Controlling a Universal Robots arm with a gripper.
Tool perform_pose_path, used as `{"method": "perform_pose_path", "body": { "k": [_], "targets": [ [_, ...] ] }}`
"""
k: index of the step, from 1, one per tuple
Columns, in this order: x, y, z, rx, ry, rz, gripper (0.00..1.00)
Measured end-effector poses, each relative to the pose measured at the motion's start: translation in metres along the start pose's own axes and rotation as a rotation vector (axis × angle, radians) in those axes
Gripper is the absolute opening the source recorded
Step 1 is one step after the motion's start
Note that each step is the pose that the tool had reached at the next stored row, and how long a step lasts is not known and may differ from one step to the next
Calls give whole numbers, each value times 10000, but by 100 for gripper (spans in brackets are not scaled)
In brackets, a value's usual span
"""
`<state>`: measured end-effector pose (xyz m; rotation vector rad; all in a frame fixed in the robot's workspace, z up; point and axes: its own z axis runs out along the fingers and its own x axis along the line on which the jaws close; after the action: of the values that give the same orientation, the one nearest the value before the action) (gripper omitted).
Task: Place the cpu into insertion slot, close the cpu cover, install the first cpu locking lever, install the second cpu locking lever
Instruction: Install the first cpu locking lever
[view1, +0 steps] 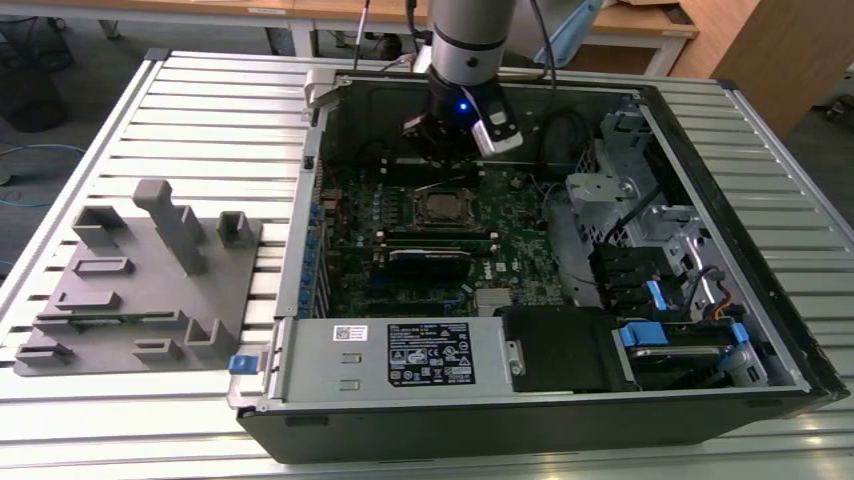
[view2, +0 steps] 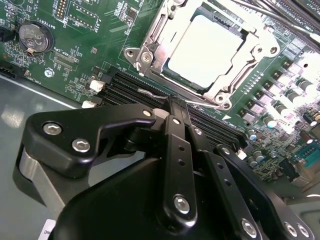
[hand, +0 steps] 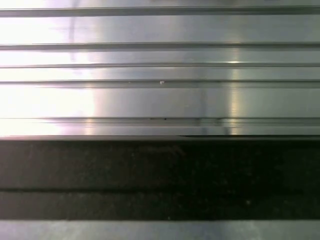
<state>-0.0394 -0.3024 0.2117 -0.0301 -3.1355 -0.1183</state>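
In the exterior view, the arm reaches down into an open computer case (view1: 747, 300) lying on a ribbed metal table (view1: 200, 110). The gripper (view1: 443, 165) hangs just above the green motherboard (view1: 521, 225), close behind the insertion slot (view1: 416, 208). A black printed label (view1: 430, 353) and a small sticker (view1: 350, 333) sit on the grey power supply (view1: 307, 360); their print is too small to make out. A grey fixture block (view1: 134, 290) rests on the table at the exterior view's left.

In the second wrist view, the gripper (view2: 171, 102) has its jaws drawn together with nothing seen between them. Its tip is just beside a thin wire lever end (view2: 150, 92); whether they touch is unclear. The cpu (view2: 205, 50) lies seated in the socket, with the cpu cover (view2: 150, 45) down around it. White lettering marks the board near a coin battery (view2: 35, 37).

In the first wrist view, ribbed silvery metal (hand: 160, 100) lies beside a dark band (hand: 160, 175).
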Motion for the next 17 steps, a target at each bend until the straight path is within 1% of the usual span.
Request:
{"method": "perform_pose_path", "body": {
  "k": [4,17],
  "targets": [
    [-9,0,8,-2,-2,1,11],
    [-10,-5,83,0,-7,0,11]
  ]
}}
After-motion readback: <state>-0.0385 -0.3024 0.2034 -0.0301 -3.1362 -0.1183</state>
